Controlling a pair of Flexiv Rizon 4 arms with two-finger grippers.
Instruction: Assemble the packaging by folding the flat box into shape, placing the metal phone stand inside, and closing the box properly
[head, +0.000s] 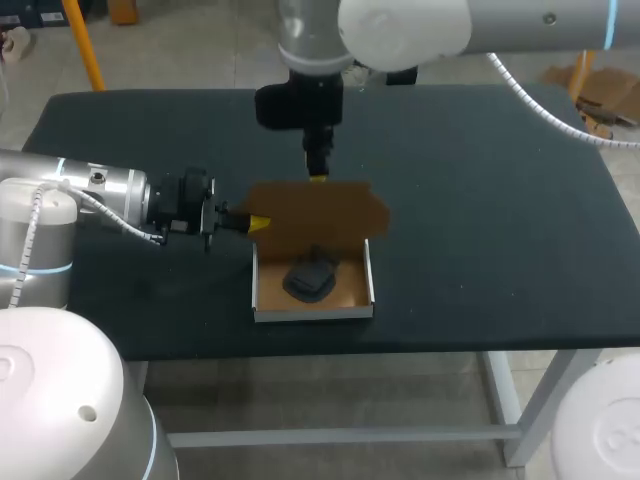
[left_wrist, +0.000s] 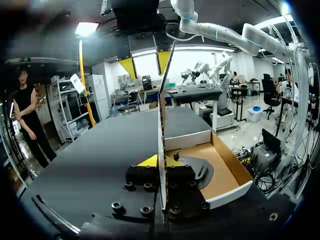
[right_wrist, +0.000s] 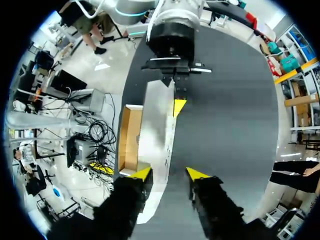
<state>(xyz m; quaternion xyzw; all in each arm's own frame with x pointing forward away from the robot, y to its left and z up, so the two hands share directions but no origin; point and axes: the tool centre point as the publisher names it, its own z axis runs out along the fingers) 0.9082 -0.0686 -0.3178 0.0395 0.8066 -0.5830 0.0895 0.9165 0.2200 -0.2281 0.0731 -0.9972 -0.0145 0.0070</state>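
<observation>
**Table** (head: 500, 250): black top that carries every item below.

**Box** (head: 312, 313): an open cardboard tray, white outside and brown inside. It sits near the table's front edge, left of the middle. In the left wrist view its white wall (left_wrist: 227, 192) lies beside that gripper.

**Phone stand** (head: 310, 278): a dark metal piece lying flat on the box floor, inside the walls. The left wrist view shows it (left_wrist: 199, 169) close behind the near wall.

**Lid** (head: 320, 210): a brown panel with a notched right edge, raised from the far wall of the box. The left wrist view shows it edge-on (left_wrist: 163, 110) and roughly upright. In the right wrist view its pale face (right_wrist: 156, 125) is turned away from the box.

**Left gripper** (head: 258, 224): comes in from the left, level with the table. Its yellow tips are pinched on the lid's left edge, one on each face of the lid (left_wrist: 161, 161).

**Right gripper** (head: 318, 175): hangs from the arm above the far side and points down at the lid's upper edge. Its own view shows the fingers spread (right_wrist: 169, 173) with that edge running below the gap. The pictures do not show whether either finger touches the lid. The left gripper (right_wrist: 178, 106) lies ahead of it.
</observation>
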